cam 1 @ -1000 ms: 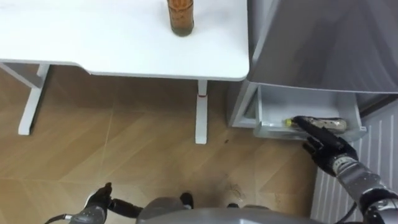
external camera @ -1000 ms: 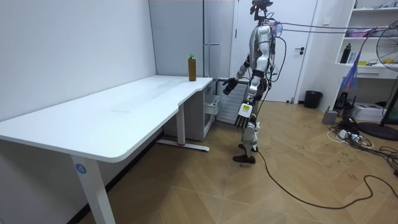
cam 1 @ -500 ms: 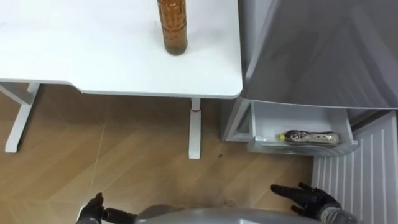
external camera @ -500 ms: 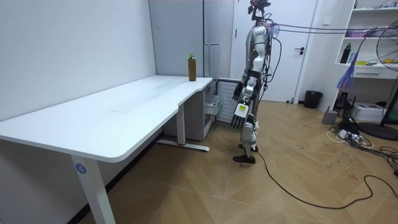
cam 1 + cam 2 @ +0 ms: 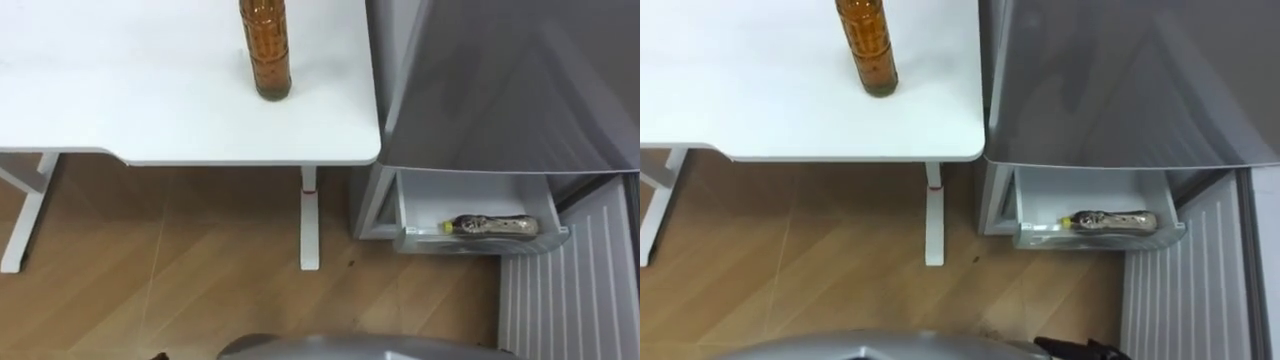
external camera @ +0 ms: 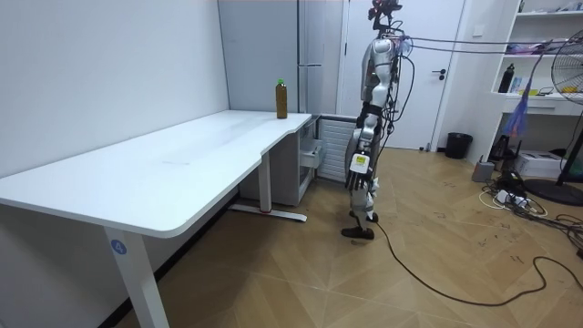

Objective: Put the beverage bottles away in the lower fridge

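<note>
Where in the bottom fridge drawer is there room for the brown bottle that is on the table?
The drawer has a bare strip behind the lying bottle, between it and the fridge body, running the drawer's whole width. The front is crowded: that bottle lies along the front wall.

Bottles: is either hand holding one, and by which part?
Neither is held: one bottle lies in the fridge drawer, the other bottle stands on the table.

Head-down eyes, far camera, shared fridge (image 5: 500, 90)
</note>
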Controlling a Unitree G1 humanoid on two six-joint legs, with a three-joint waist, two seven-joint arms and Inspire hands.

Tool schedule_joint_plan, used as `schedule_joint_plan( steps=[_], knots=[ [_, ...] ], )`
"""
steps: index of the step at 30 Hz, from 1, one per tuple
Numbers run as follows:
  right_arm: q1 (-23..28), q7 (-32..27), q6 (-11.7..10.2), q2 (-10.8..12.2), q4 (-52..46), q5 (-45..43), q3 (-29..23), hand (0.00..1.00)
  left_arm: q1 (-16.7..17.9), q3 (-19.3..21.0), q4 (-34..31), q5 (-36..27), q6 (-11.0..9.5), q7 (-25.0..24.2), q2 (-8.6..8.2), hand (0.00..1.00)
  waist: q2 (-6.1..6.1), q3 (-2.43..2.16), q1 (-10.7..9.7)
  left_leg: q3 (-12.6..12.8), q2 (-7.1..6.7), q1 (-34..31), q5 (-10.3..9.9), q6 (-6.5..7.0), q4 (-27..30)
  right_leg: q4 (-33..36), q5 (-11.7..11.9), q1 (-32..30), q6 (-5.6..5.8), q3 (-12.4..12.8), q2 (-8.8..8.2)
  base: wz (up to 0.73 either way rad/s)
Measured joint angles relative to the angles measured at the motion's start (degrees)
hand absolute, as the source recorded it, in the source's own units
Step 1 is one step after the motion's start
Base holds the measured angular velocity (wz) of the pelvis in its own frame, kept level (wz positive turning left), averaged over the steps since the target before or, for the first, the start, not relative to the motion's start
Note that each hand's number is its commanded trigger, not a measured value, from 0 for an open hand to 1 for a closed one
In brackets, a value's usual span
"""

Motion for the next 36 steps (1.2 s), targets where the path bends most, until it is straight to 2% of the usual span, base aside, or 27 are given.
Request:
schedule_joint_plan(
  steps=[4, 10, 16, 21, 23, 26, 31, 33, 36],
  knots=[
    [0.0, -0.9, 0.0, 0.2, 0.0, -0.3, -0.4, 0.00, -1.1, 4.0, -1.2, -7.7, -1.3, 3.1, -0.72, 0.00, 0.33, -0.13, 0.1, 0.7, 0.08, 0.7, 0.0, 0.01, -0.2, 0.1, 0.0, 0.2, -0.01, 1.4, 0.12, -0.07],
    [0.0, -1.1, -0.5, 0.2, 0.0, -2.7, -1.2, 0.00, -1.9, 8.2, -5.0, -12.9, -3.0, 8.3, -1.87, 0.00, 0.69, 0.04, -0.1, 1.4, 0.08, 2.1, 0.0, 0.01, -1.4, 0.2, 0.0, 1.0, 0.01, 2.3, 0.21, -0.07],
    [-0.2, -1.0, -1.2, 0.3, -0.6, -7.6, -2.4, 0.00, -1.8, 8.6, -12.7, -17.2, -4.7, 11.4, -2.01, 0.00, 0.48, 0.05, 0.0, 1.4, 0.04, 2.2, 0.0, 0.00, -1.8, 0.1, 0.0, 0.9, 0.00, 2.1, 0.24, 0.00],
    [-0.5, -1.1, -1.6, 0.3, -0.8, -9.3, -2.2, 0.00, -2.0, 8.9, -17.8, -17.1, -6.7, 16.4, -1.98, 0.00, 0.60, -0.11, 0.3, 1.5, 0.06, 2.4, 0.0, 0.00, -2.2, 0.2, 0.0, 0.7, 0.01, 2.2, 0.26, 0.00],
    [-0.6, -1.4, -1.9, 0.3, -0.8, -10.5, -2.2, 0.00, -2.0, 8.9, -20.7, -17.1, -8.4, 20.1, -1.95, 0.00, 0.59, -0.12, 0.7, 1.6, 0.09, 2.4, 0.0, 0.00, -2.3, 0.3, 0.0, 0.5, 0.00, 2.5, 0.31, -0.04],
    [-0.5, -1.8, -2.7, 0.5, -0.2, -10.8, -2.2, 0.00, -2.0, 8.9, -25.2, -16.5, -9.9, 24.8, -1.96, 0.00, 0.48, -0.05, 1.0, 1.5, 0.08, 2.7, 0.0, 0.00, -2.7, 0.2, 0.1, 0.5, -0.01, 3.1, 0.35, -0.03],
    [-0.5, -2.0, -3.7, 1.0, -0.3, -10.8, -1.6, 0.00, -1.9, 8.7, -32.5, -16.3, -13.4, 30.7, -1.94, 0.00, 0.48, 0.02, 1.4, 1.4, 0.05, 3.1, 0.0, 0.00, -3.0, 0.2, 0.0, 0.8, -0.01, 3.1, 0.37, 0.00],
    [-0.5, -2.0, -3.7, 1.1, -0.5, -10.8, -1.6, 0.00, -1.9, 8.6, -36.1, -15.3, -13.5, 33.3, -1.94, 0.00, 0.41, 0.07, 1.3, 1.4, 0.05, 2.9, 0.0, 0.00, -3.1, 0.2, 0.1, 0.6, -0.01, 3.1, 0.40, 0.00],
    [-0.2, -2.4, -3.7, 1.1, -1.2, -10.4, -1.6, 0.00, -1.5, 7.9, -41.2, -10.0, -13.8, 37.3, -1.87, 0.00, 0.61, 0.12, 1.5, 1.4, 0.01, 2.6, 0.0, -0.01, -3.1, 0.1, 0.1, 0.3, -0.01, 3.1, 0.42, 0.00]
  ],
)
